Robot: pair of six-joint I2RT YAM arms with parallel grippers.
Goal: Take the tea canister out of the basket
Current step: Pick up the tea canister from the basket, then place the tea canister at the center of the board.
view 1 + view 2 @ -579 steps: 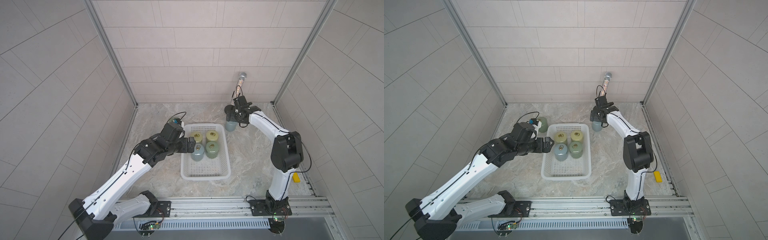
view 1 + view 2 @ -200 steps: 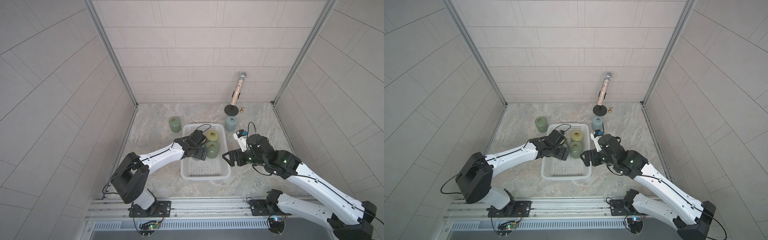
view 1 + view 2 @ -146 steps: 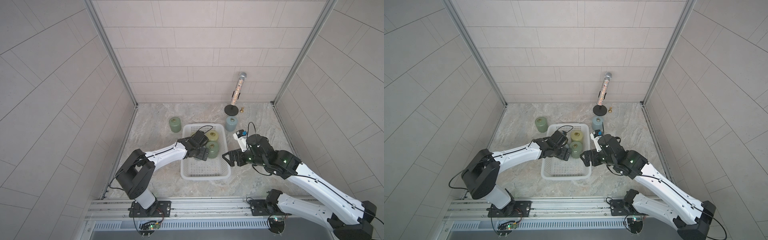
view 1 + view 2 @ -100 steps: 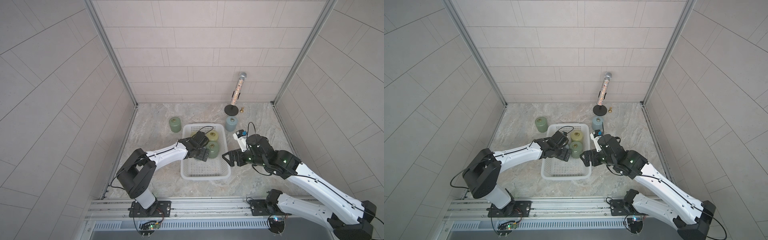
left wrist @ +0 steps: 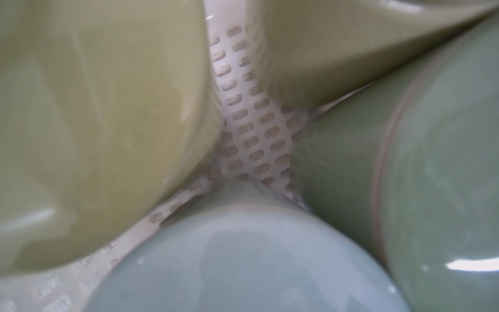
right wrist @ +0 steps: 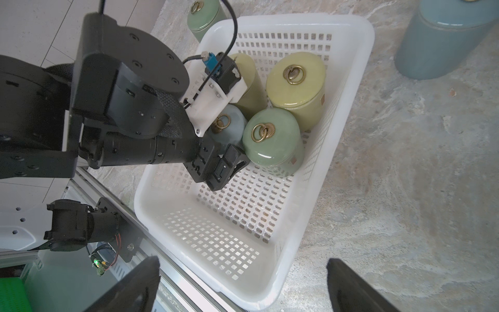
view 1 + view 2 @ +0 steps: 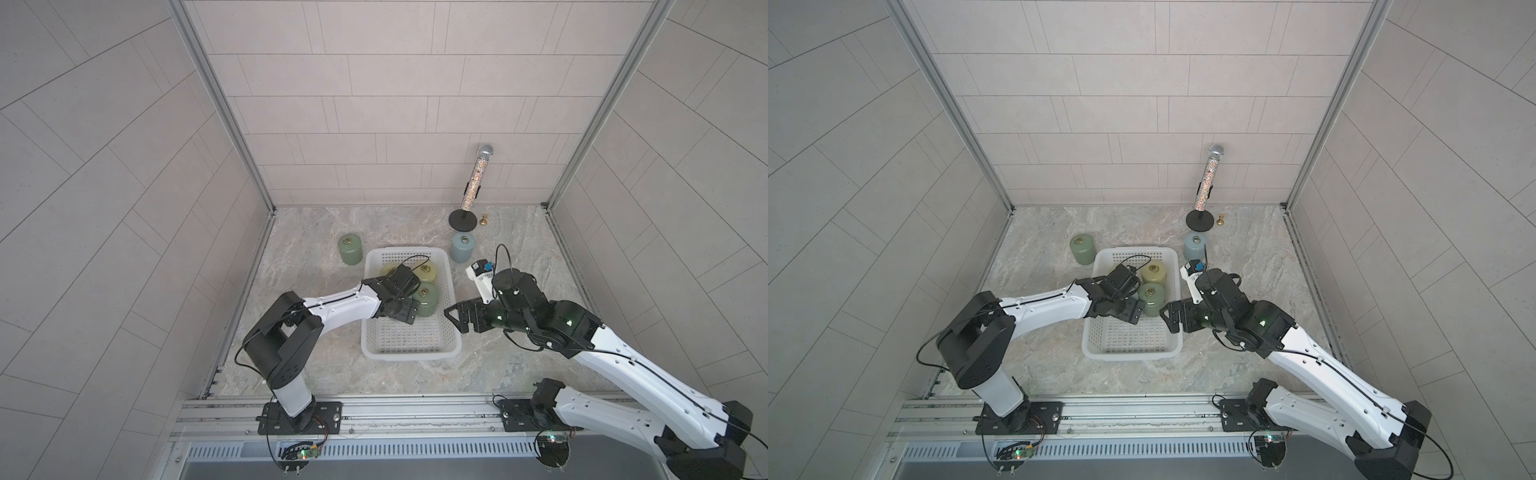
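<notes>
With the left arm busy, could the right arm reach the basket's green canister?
Probably yes: the right gripper hovers open beside the basket, and the green canister stands uncovered on that side.

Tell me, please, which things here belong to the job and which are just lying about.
Job: basket; pale blue canister at the left gripper; three canisters beside it.
Lying about: green canister and blue canister already outside; microphone; small brass piece.

Both top views give you the whole basket [image 7: 409, 352] from high above; your wrist views share it, left close, right farther back.
</notes>
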